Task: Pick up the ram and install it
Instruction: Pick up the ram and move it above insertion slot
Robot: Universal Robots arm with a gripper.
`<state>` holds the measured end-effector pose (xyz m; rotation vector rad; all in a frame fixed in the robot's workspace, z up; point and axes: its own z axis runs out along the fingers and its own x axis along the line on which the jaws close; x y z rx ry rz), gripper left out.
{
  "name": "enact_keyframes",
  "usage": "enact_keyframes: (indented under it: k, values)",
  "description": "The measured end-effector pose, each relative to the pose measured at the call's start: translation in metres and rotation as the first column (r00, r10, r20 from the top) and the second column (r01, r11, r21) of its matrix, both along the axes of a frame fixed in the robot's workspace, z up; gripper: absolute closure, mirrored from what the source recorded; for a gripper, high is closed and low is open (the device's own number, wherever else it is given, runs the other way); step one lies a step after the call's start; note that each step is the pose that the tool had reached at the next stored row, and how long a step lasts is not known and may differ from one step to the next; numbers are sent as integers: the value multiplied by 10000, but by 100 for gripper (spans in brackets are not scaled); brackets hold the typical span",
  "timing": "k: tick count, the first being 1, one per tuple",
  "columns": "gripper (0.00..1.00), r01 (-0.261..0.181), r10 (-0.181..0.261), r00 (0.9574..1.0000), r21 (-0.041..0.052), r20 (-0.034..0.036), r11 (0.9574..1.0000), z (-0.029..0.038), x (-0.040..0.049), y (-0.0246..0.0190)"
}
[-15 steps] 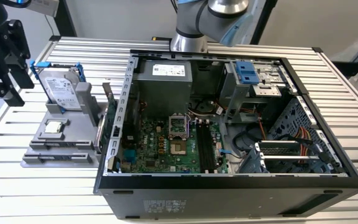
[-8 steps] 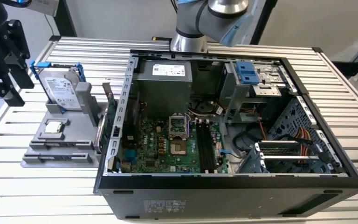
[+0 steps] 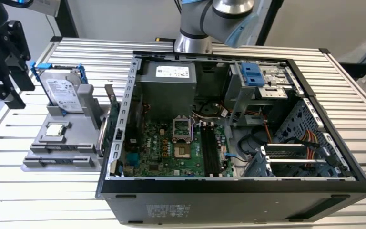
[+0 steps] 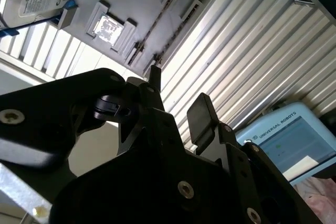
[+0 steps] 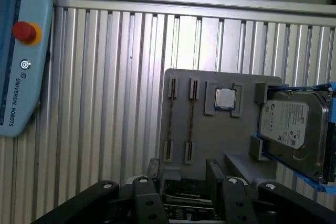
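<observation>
Claw (image 5: 182, 167): open, holding nothing, raised clear of the grey holder (image 5: 210, 129).
Ram (image 5: 189, 203): resting in the holder, on the side farthest from the drive.

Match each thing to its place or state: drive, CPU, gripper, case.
Things:
1. drive
2. CPU
3. gripper
4. case

Places or states:
A. open
B. in a blue frame
C. side off, motherboard showing
D. flat in the grey fixture

Pairs: 1-B, 2-D, 3-A, 4-C
</observation>
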<state>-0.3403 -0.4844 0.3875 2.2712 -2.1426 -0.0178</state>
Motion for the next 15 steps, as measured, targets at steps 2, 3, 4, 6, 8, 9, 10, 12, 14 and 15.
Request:
enact_keyframes:
  k: [2,3,4,6,8,9,10,12,14,15]
  values:
    - [0,0,0,10000,1,1,10000,-4,-1,0]
    - [0,0,0,10000,2,2,10000,-4,0,0]
    - [0,0,0,10000,1,1,10000,-5,0,0]
    - [0,0,0,10000,3,4,10000,-14,0,0]
    - [0,0,0,10000,1,1,10000,-23,0,0]
    - [0,0,0,10000,2,2,10000,-30,0,0]
    - [0,0,0,10000,2,2,10000,-35,0,0]
    - [0,0,0,10000,2,2,10000,-48,0,0]
    - [0,0,0,10000,2,2,10000,-61,0,0]
    - [0,0,0,10000,2,2,10000,-67,-1,0]
